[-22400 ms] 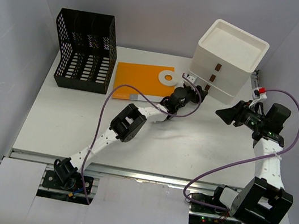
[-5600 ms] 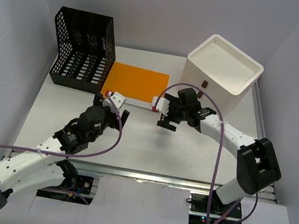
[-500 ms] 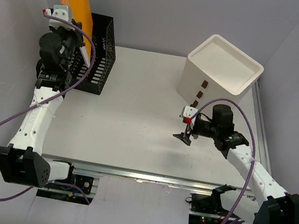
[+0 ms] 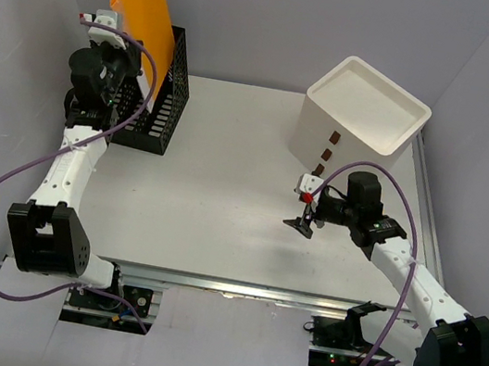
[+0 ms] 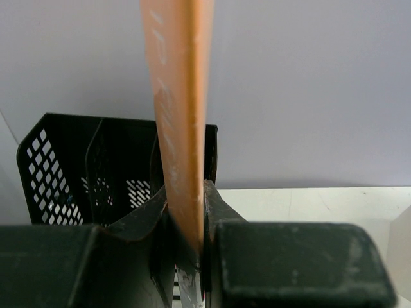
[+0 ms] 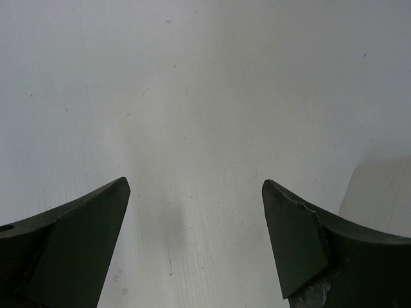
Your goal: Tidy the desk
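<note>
White, the desk (image 6: 192,77) is lying below the right gripper (image 6: 196,185), idling spread and empty, while farther back the left gripper (image 5: 185,192) is clenching the orange folder (image 5: 180,96) upright between its fingers, seemingly lining it up for the black rack (image 5: 83,160) just beyond them.

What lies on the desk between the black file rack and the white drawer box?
Nothing: in the top view, only bare desk separates rack and box.
</note>
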